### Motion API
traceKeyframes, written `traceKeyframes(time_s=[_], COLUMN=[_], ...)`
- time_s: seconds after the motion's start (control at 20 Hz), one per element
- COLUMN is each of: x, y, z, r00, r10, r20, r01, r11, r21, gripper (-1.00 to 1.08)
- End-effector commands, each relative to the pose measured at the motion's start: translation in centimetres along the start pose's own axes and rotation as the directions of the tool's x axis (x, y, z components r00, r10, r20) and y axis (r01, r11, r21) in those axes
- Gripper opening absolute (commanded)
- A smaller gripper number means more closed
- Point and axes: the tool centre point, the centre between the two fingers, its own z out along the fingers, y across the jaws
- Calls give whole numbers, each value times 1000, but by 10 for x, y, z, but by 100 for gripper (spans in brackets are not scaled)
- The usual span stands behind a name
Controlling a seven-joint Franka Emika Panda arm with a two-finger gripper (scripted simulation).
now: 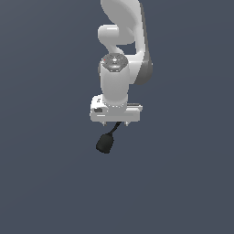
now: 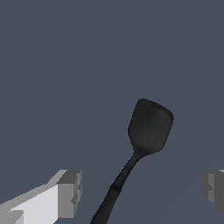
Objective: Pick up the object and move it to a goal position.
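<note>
The object (image 1: pixel 105 142) is a small matte black thing with a rounded, flared body and a thin stem. It lies on the dark grey floor just below the white gripper (image 1: pixel 116 122) in the exterior view. In the wrist view the object (image 2: pixel 150 127) shows its broad body ahead of the fingers, and its stem runs back between them. The gripper (image 2: pixel 141 190) is open wide. One grey finger pad (image 2: pixel 70 193) and the other (image 2: pixel 213 188) stand well apart on either side of the stem, touching nothing.
The white arm (image 1: pixel 119 45) rises above the gripper at the top centre of the exterior view. A plain dark grey floor (image 1: pixel 45 183) surrounds it. No goal marker shows.
</note>
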Motion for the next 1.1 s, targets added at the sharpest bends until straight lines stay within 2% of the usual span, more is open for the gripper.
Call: traceKeyframes(time_s=[0.0, 0.6, 1.05], x=[0, -7, -19], y=[0, 0, 1], z=[0, 1, 24], r00=[1000, 999, 998], r10=[0, -26, 64], r20=[0, 23, 18], r01=[0, 26, -65], r11=[1000, 1000, 998], r21=[0, 3, 6], gripper=[100, 100, 100])
